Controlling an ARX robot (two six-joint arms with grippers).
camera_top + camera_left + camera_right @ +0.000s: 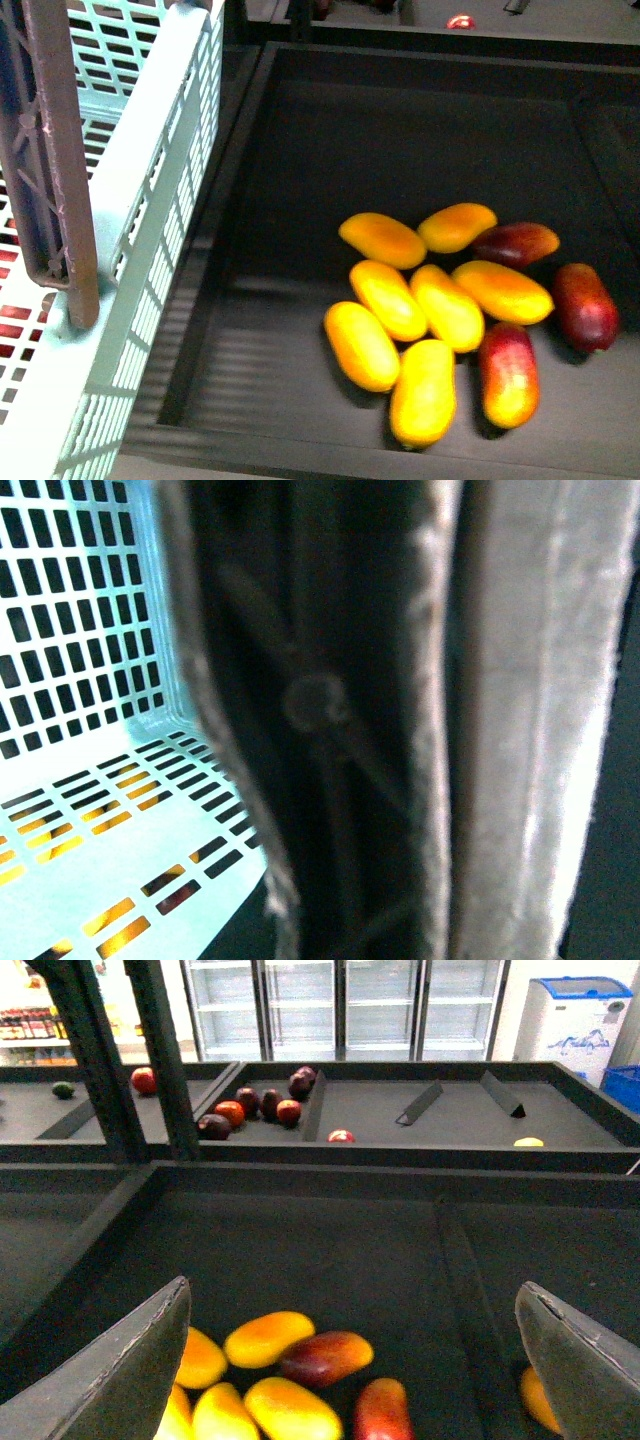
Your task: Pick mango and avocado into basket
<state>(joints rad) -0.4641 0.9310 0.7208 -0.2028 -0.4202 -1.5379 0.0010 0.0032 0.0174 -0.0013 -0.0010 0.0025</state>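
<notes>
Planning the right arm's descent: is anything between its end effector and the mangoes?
Nothing visible does. The open right end effector hangs over the pile with a clear line to the mango; a red mango lies near it.

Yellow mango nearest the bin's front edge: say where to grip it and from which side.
From above, jaws across the short width of the mango near its front end. It lies flat, long axis near to far; a yellow neighbour crowds its left and a red-blushed mango sits close right, so that end looks freest.
</notes>
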